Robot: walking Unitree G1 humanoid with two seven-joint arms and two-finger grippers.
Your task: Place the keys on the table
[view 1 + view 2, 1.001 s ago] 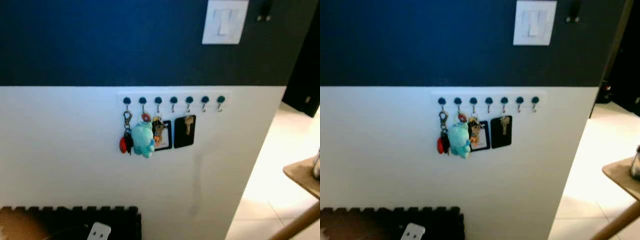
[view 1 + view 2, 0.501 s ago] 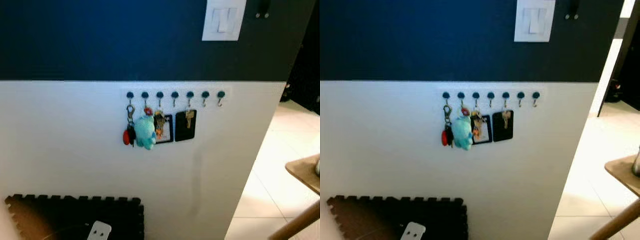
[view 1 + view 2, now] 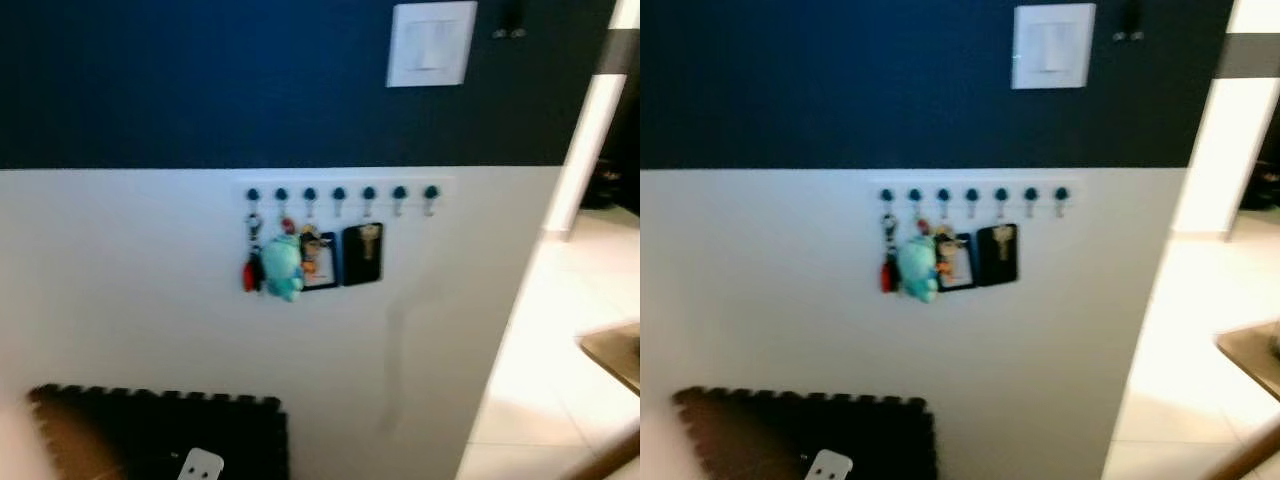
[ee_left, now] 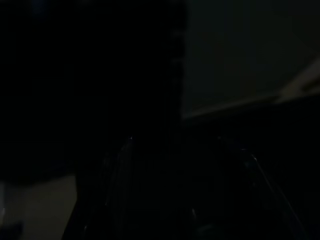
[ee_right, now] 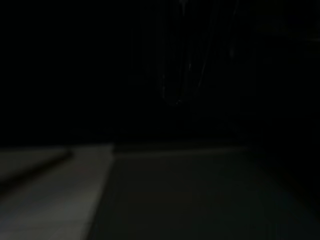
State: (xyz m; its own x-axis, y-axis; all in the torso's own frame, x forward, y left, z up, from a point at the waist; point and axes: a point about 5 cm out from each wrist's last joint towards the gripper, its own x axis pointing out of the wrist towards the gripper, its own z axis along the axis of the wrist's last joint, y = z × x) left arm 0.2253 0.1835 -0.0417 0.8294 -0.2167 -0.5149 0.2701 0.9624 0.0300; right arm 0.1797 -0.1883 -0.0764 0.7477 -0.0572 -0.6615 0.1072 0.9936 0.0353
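With both wrist views too dark to tell either tool's state, I judge I should approach squarely the keys (image 3: 272,264) hanging left of centre on the hook rail (image 3: 340,193), then carry them right to the bench (image 3: 612,352) at the lower right edge.

Left end effector (image 4: 185,200): left wrist view is very dark. Only a faint black outline can be made out, with a few thin curved glints along its edges. The outline is broad and spreads wide towards the camera. Grip state not readable in this light.

Right end effector (image 5: 182,60): right wrist view is equally dark. It registers as a narrow black shape marked by thin, near-parallel glint lines that converge to a rounded end. Grip state not readable here either.

Both end effectors sit in deep shade, with no detail of wrist or joint pose resolvable.
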